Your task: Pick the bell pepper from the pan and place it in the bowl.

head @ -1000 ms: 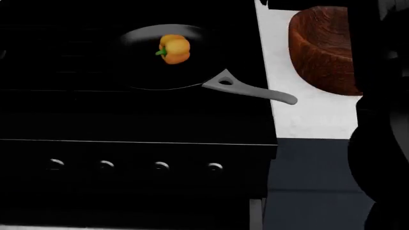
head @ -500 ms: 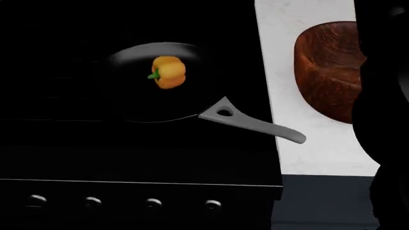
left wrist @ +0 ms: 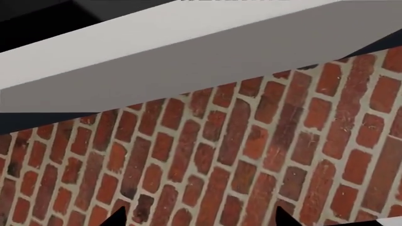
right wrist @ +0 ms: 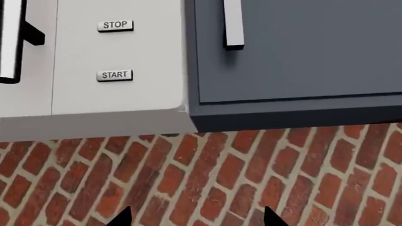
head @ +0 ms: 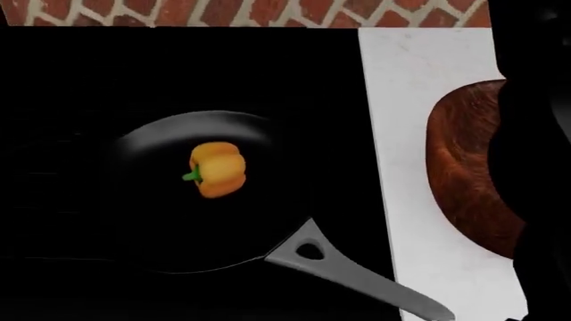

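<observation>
- From my head camera, the bell pepper (head: 216,170) lies alone in the middle of the pan (head: 152,227), with bare black pan floor all round it and nothing over it, so I see open room to come down from above.
- The pan's grey handle (head: 357,279) sticks out toward the white counter (head: 410,100), in front of the straight path to the bowl (head: 469,174).
- A dark part of my right arm (head: 535,134) covers the bowl's far side, so I cannot tell what room is there.
- The brick wall (head: 250,12) closes off the back.
- Both wrist cameras face brick (left wrist: 207,155) close ahead, the right one with a grey cabinet (right wrist: 295,52) and white appliance panel (right wrist: 113,56) beside it.
</observation>
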### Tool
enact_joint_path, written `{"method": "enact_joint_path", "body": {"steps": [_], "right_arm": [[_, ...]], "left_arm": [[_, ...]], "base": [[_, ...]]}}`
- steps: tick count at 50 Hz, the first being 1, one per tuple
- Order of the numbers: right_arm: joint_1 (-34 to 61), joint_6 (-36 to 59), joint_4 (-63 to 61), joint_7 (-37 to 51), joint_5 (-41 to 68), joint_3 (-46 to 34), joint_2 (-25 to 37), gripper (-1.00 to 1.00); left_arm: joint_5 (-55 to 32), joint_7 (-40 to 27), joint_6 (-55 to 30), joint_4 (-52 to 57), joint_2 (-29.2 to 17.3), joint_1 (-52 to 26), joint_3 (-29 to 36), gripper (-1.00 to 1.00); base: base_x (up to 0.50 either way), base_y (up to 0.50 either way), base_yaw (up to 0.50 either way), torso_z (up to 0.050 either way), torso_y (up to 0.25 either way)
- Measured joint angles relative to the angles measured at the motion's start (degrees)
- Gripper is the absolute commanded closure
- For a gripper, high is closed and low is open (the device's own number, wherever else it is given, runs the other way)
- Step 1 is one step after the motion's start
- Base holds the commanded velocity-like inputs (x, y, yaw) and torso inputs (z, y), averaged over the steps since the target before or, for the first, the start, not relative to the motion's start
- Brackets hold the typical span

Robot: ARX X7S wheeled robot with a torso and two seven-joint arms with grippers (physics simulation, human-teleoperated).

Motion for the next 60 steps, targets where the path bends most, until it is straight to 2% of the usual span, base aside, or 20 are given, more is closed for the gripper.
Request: {"method": "enact_joint_path", "body": {"steps": [21, 35, 43, 60], "right_arm": [[-0.90, -0.31, 0.01, 0.00, 1.06, 0.47, 0.49, -1.00], [1.15, -0.26, 1.82, -2.32, 1.77, -2.62, 2.22, -1.00], [6.85, -3.53, 8.21, -11.88, 2.30, -10.98, 5.12, -1.00], [14.02, -19.32, 25.41, -40.65, 0.43, -31.92, 9.37, -1.00]], "left_arm": [[-0.25, -0.45, -0.51, 0.42, 0.22, -0.05, 0.14, -1.00], [-0.40, -0.66, -0.53, 0.51, 0.08, 0.19, -0.17, -1.00], [-0.29, -1.03, -0.81, 0.44, -0.06, 0.16, -0.10, -1.00], [0.63, -2.77, -0.49, -0.27, -0.35, 1.03, 0.57, -1.00]], "base": [[0.40, -0.01, 0.00, 0.000, 0.000], [0.00, 0.00, 0.00, 0.000, 0.001], [0.00, 0.00, 0.00, 0.000, 0.000], [0.00, 0.00, 0.00, 0.000, 0.000]]}}
